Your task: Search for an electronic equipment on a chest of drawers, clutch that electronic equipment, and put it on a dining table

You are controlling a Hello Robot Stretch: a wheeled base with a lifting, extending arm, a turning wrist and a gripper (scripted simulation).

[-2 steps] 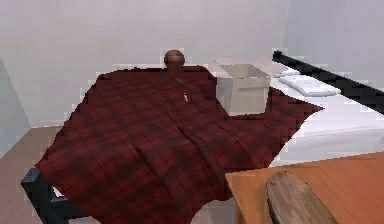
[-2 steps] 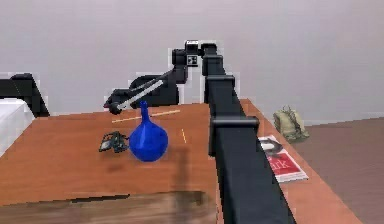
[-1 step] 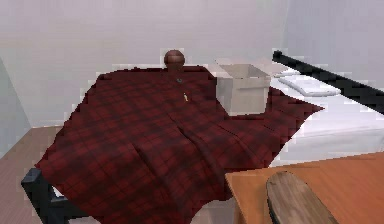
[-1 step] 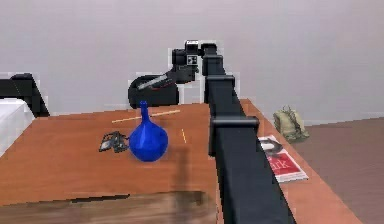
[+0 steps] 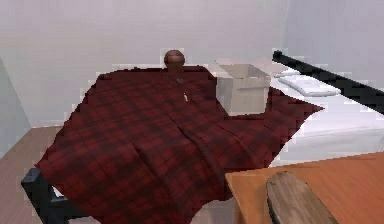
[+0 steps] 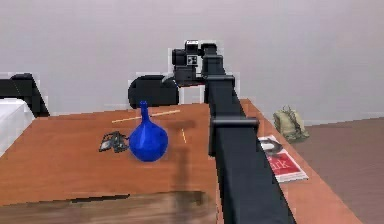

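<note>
Plainly, the worst risk is the blue vase (image 6: 148, 138): it stands on the wooden top (image 6: 60, 165) just left of the arm (image 6: 232, 140), round-bellied and thin-necked, and I judge that a sideways swing or a careless drawing-in of the arm would tip it and send it rolling. A second risk is taking the wrong thing. Nothing on the top reads clearly as electronic equipment. The likeliest candidate, to my eye, is the small dark thing (image 6: 112, 142) lying flat just left of the vase (too small to name with any confidence), and a reach for it would crowd the vase. A flat red-and-white thing (image 6: 282, 160) lies near the top's right edge, on the arm's other side, and looks more like print than a device. The gripper (image 6: 180, 66) shows at the arm's far end, high up, against the pale wall and the back of a dark chair (image 6: 155, 92); with the chair behind it I cannot tell whether it holds anything. The small dark thing lies well apart from it, lower in the arm side view and to the left, so the arm would, I think, have to draw in and come down to reach it.
</note>
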